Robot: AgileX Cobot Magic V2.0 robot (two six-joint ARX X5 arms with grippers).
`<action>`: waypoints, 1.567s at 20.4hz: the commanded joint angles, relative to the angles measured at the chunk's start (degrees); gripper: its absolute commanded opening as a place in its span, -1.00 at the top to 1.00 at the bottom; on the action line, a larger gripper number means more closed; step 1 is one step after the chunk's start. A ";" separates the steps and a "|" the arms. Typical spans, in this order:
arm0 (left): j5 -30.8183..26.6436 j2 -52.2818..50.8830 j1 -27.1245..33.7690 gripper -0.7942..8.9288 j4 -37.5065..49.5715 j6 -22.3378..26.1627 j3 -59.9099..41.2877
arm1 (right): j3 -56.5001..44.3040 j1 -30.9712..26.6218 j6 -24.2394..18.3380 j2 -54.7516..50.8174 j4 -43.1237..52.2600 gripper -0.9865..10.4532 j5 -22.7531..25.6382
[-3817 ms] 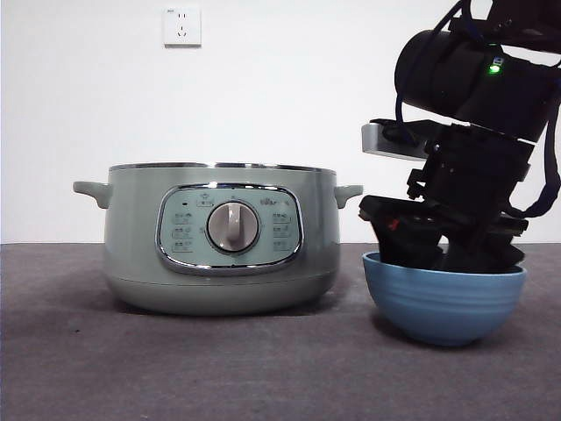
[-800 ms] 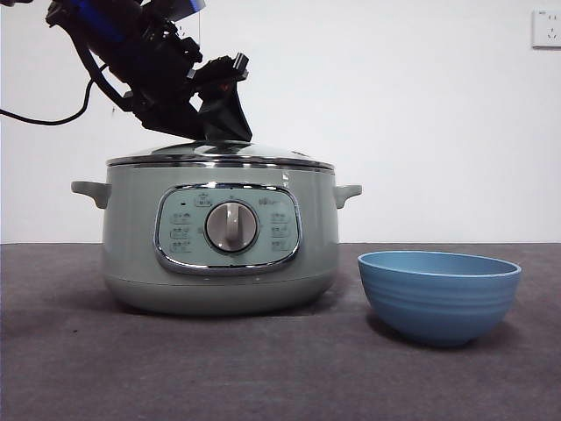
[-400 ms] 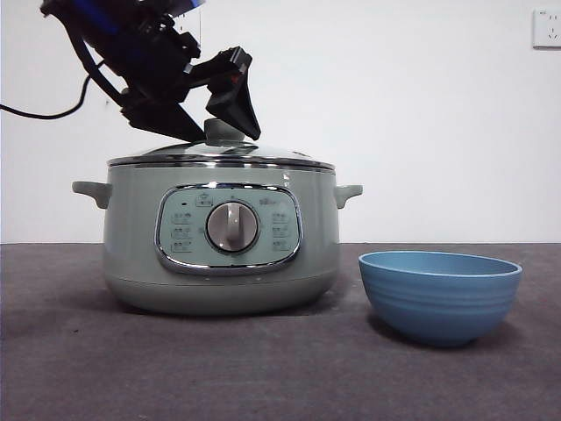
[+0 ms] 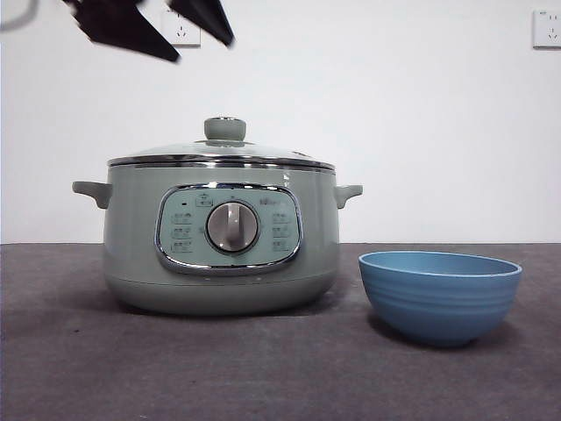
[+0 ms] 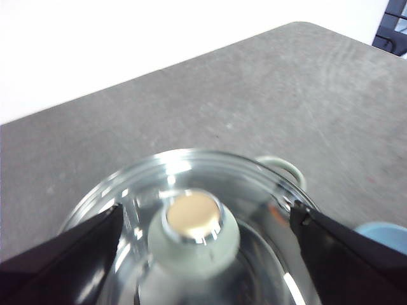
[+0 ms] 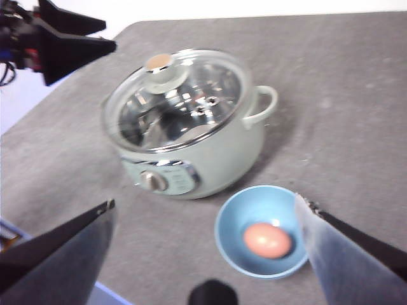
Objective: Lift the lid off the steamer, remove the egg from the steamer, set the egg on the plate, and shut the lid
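Observation:
The clear glass lid (image 4: 219, 153) sits closed on the sage-green steamer (image 4: 219, 263), its green knob (image 4: 225, 129) free. My left gripper (image 4: 204, 51) is open and empty, high above the knob; in the left wrist view its jaws stand wide on either side of the knob (image 5: 194, 232). The egg (image 6: 268, 239) lies in the blue plate (image 6: 230, 254), right of the steamer (image 6: 210, 159). From the front the plate (image 4: 438, 294) hides the egg. My right gripper (image 6: 203, 204) is open and empty, high above steamer and plate.
The grey table (image 4: 280, 377) runs to a white wall with a socket (image 4: 548, 28) at the right. The steamer's side handles (image 4: 90, 190) stick out at each side. The left arm (image 6: 38, 41) shows in the right wrist view.
My left gripper has opened off the lid's knob and risen up and away to the top of the front view. The lid stays on the steamer.

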 commanded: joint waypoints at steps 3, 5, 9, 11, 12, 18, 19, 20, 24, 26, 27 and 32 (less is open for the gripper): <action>4.48 -10.45 -0.13 -0.08 -13.66 -3.65 -0.57 | 0.09 0.15 0.13 0.00 -1.11 0.00 -2.03; 5.70 -13.09 -0.11 -0.08 -17.18 -4.46 -0.57 | 0.09 0.15 0.13 0.00 -2.29 0.00 -2.16; 7.96 -19.06 -0.13 -0.07 -24.96 -4.63 -0.57 | 0.09 0.13 0.11 0.00 -5.81 0.00 -4.87; 9.38 -21.11 -0.13 -0.07 -27.89 -4.63 -0.57 | 0.09 0.15 0.11 0.00 -7.17 0.01 -5.05; 10.47 -22.03 -0.11 -0.07 -29.33 -4.63 -0.57 | 0.07 0.15 0.11 0.00 -7.82 0.01 -5.05; 12.92 -24.87 -0.11 0.09 -36.13 -4.76 -0.57 | 0.07 0.15 0.13 0.00 -11.72 0.44 -6.97; 12.92 -24.87 -0.11 0.25 -36.92 -4.76 -0.57 | 0.07 0.15 0.11 0.00 -12.13 0.56 -7.72; 12.87 -24.87 -0.11 0.54 -37.81 -4.74 -0.57 | 0.07 0.15 0.11 0.00 -12.57 0.71 -8.00; 12.87 -24.81 -0.11 0.85 -39.10 -4.59 -0.57 | 0.07 0.15 0.13 0.00 -12.92 0.85 -8.00; 12.87 -24.81 -0.11 0.85 -39.06 -4.61 -0.57 | 0.07 0.13 0.15 0.00 -12.87 0.85 -7.80; 12.87 -24.81 -0.11 0.85 -39.08 -4.61 -0.57 | 0.07 0.13 0.17 0.00 -12.87 0.85 -7.56; 12.68 -24.81 -0.11 0.84 -39.04 -4.59 -0.57 | 0.07 0.13 0.13 0.00 -12.90 0.82 -7.54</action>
